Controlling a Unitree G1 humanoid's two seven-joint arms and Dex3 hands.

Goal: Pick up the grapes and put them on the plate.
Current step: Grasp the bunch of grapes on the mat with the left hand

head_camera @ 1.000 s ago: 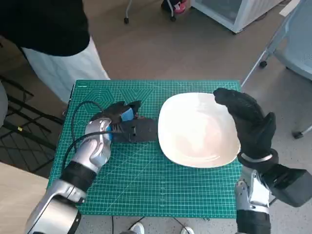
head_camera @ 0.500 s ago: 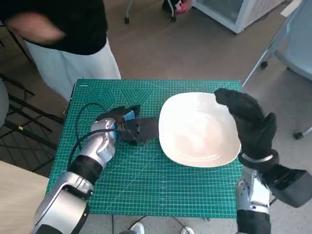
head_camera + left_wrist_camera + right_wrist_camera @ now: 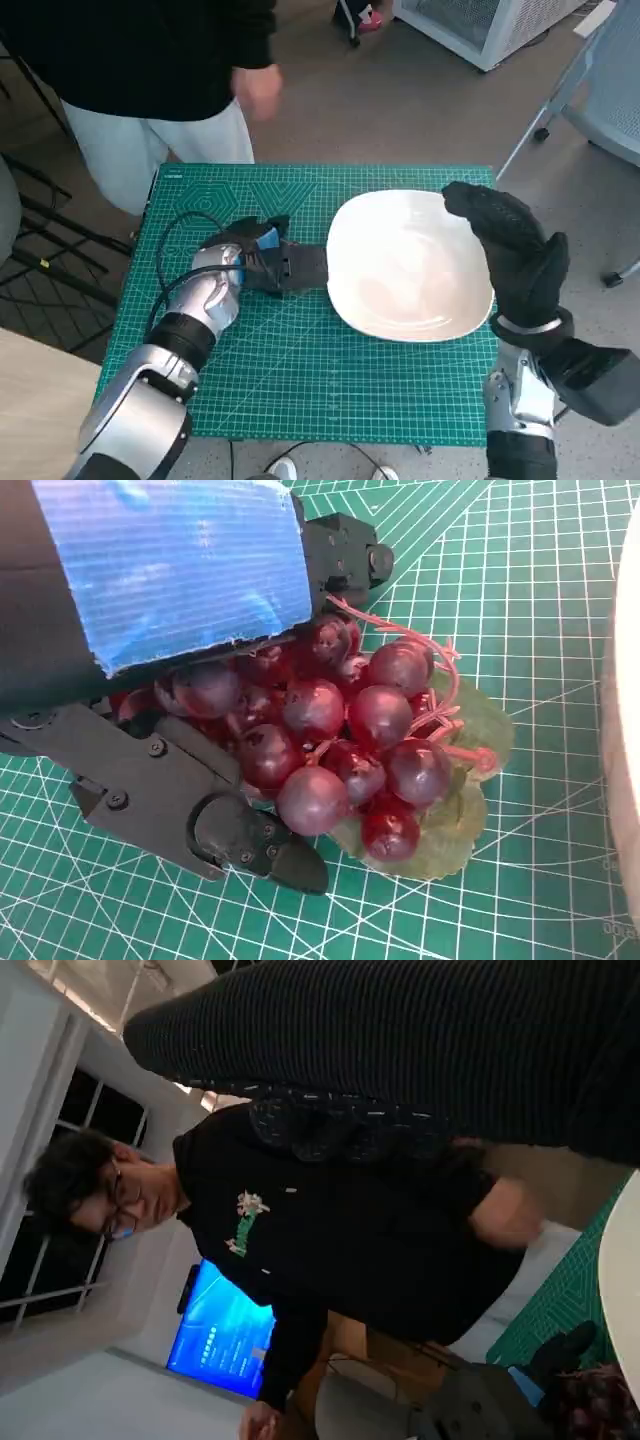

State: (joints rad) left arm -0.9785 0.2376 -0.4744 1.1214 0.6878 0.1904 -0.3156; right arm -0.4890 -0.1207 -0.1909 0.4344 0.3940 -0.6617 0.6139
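Observation:
A bunch of dark red grapes point(image 3: 345, 745) with green leaves lies on the green mat, a short way from the plate's edge point(image 3: 630, 730). My left hand point(image 3: 170, 580) is open around it, black fingers point(image 3: 215, 820) at one side and the taped back above. In the head view my left hand point(image 3: 268, 262) sits just left of the white plate point(image 3: 410, 265) and hides the grapes. The plate has nothing on it. My gloved right hand point(image 3: 512, 250) stands upright at the plate's right rim, fingers apart, holding nothing.
A green cutting mat point(image 3: 300, 380) covers the small table. A person in a black top stands at the table's far left, one hand point(image 3: 258, 90) out over the floor behind it. Chair legs and a white cabinet stand farther back.
My left hand has sunk a little toward the mat. The person has stepped right and a hand has swung out beyond the far edge. My right hand has stayed put.

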